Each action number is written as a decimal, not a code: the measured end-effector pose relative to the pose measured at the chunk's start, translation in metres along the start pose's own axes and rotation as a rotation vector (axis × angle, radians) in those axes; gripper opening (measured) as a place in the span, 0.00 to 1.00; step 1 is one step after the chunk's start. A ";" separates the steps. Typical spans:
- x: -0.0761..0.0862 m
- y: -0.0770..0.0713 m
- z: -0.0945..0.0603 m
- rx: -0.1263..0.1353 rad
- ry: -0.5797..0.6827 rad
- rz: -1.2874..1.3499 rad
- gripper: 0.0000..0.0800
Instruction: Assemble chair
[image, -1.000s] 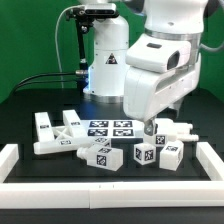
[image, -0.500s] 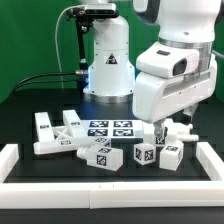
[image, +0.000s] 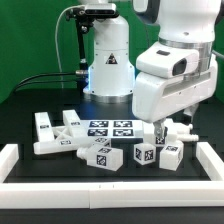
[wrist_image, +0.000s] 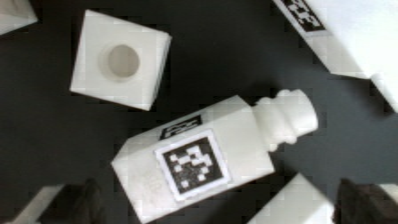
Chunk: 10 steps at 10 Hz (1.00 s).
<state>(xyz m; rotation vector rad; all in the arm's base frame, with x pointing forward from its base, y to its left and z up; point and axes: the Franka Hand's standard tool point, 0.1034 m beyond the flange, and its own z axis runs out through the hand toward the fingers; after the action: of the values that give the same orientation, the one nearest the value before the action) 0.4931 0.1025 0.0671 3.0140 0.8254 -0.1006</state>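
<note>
The chair lies as loose white tagged parts on the black table. In the wrist view a white bar (wrist_image: 192, 158) with a square tag and a round peg end lies flat under my gripper (wrist_image: 214, 206). The dark fingers (wrist_image: 57, 206) stand wide apart on either side of the bar's tagged end, touching nothing. Beside the bar lies a white block (wrist_image: 121, 60) with a round hole. In the exterior view my open gripper (image: 160, 131) hangs low over the right-hand parts, next to a pegged part (image: 181, 128). Small tagged cubes (image: 145, 155) sit in front.
The marker board (image: 108, 127) lies mid-table, and its edge shows in the wrist view (wrist_image: 313, 16). Notched pieces (image: 55, 137) lie at the exterior view's left. A low white border rail (image: 100, 190) rings the table. The robot base (image: 108, 65) stands behind.
A second ago the arm stood further to the exterior view's left. It shifted right and has held still over the last half second. The jaws stayed open.
</note>
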 end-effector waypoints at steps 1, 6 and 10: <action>-0.002 -0.004 0.001 0.008 0.008 0.127 0.81; 0.000 0.002 0.001 0.057 0.014 0.394 0.81; -0.001 0.017 0.007 0.124 0.047 0.904 0.81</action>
<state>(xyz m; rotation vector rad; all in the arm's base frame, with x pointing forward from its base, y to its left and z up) 0.5005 0.0866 0.0604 3.1706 -0.6000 -0.0627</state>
